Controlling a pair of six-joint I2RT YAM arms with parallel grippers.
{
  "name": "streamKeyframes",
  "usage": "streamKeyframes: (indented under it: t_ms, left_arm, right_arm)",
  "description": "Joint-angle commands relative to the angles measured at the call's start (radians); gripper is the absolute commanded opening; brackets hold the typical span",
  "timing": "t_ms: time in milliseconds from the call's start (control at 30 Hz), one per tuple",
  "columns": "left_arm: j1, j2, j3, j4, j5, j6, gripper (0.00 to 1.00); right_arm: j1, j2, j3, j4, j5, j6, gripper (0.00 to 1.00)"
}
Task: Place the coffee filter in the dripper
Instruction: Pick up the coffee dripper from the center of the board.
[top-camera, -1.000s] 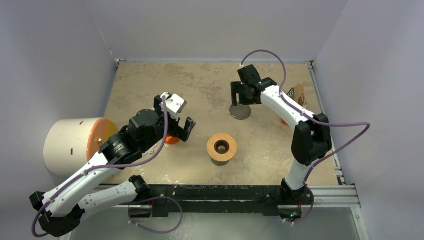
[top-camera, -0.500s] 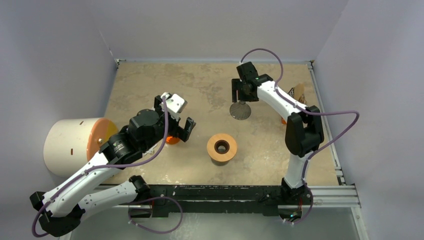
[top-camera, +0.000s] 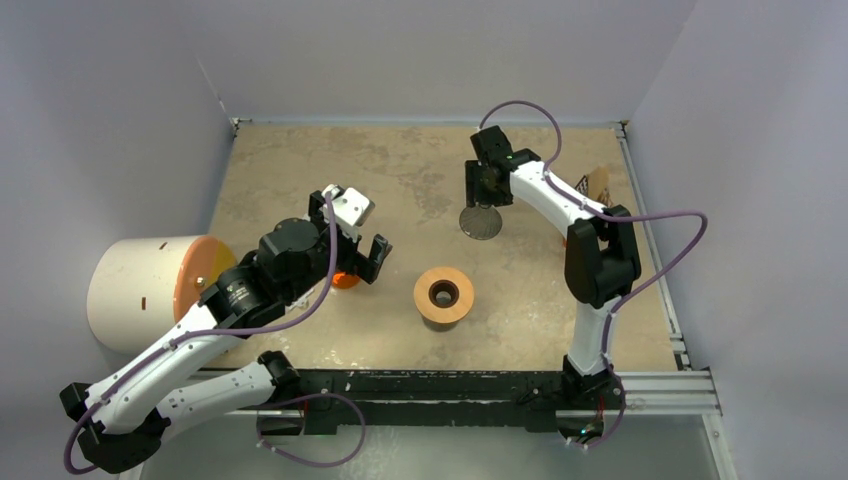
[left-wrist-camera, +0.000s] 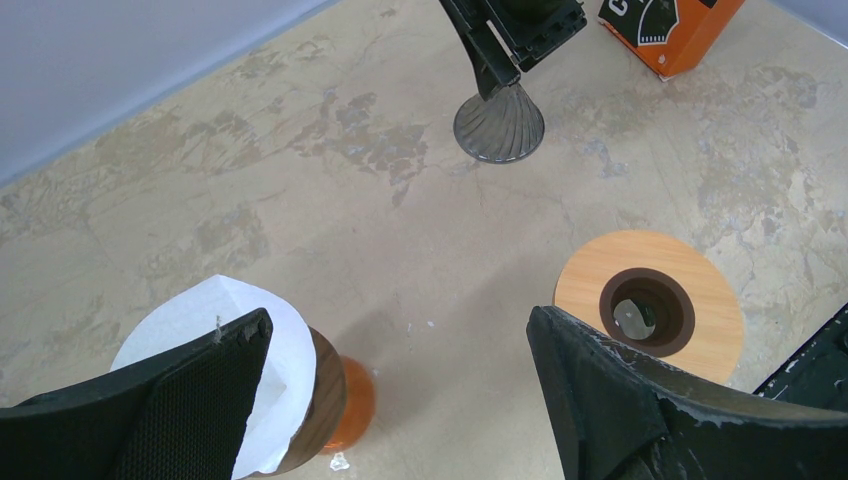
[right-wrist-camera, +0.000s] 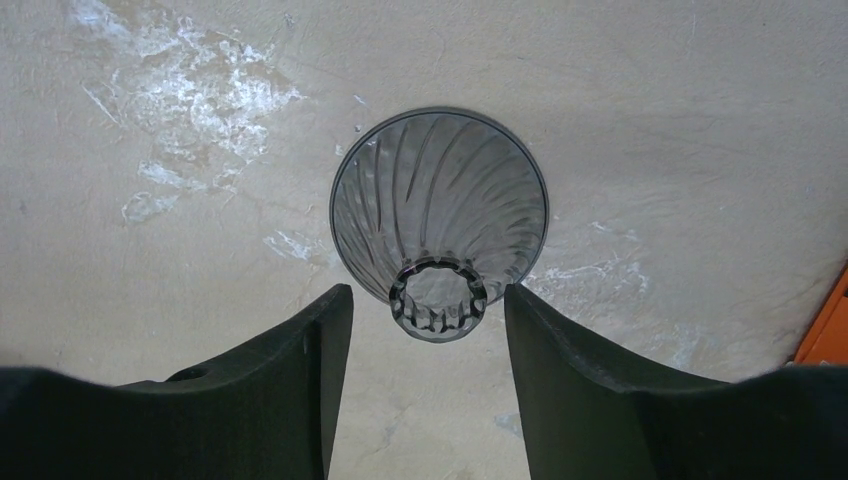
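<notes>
The dripper's ribbed clear glass cone stands mouth-down on the table, narrow neck up. My right gripper hangs just above it. In the right wrist view the neck sits between the fingers of the open gripper, with gaps on both sides. It also shows in the left wrist view. A light wood ring with a dark centre hole lies apart, mid-table. A pale paper filter rests on the brown-collared orange glass vessel, partly behind my finger. My left gripper is open and empty above it.
A black-and-orange packet stands at the far right, also in the top view. A big white cylinder with an orange end lies at the left edge. Walls close the table at the back and both sides.
The right arm's elbow has swung in to the left and the right gripper has shifted slightly over the glass cone. The left arm and the objects have not moved.
</notes>
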Motion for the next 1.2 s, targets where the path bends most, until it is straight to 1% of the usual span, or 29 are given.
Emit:
streamKeyframes:
  t_ms: [0, 267, 467, 633, 1167]
  left_arm:
    - [0.006, 0.001, 0.004, 0.015, 0.010, -0.009, 1.00]
    - [0.006, -0.002, 0.004, 0.015, 0.010, -0.010, 1.00]
    - [0.006, -0.005, 0.004, 0.014, 0.012, -0.010, 1.00]
    - [0.006, -0.007, 0.005, 0.014, 0.012, -0.010, 1.00]
    - [0.006, -0.006, 0.004, 0.014, 0.012, -0.010, 1.00]
  right_arm:
    - [-0.007, -0.005, 0.041, 0.007, 0.014, 0.006, 0.59]
    - [-0.009, -0.004, 0.037, 0.007, 0.012, 0.006, 0.53]
    - [-0.008, 0.005, 0.040, 0.002, 0.012, 0.004, 0.51]
    - [-0.009, 0.006, 0.040, 0.002, 0.010, 0.004, 0.47]
    - [-0.009, 0.016, 0.045, -0.004, 0.015, 0.001, 0.46]
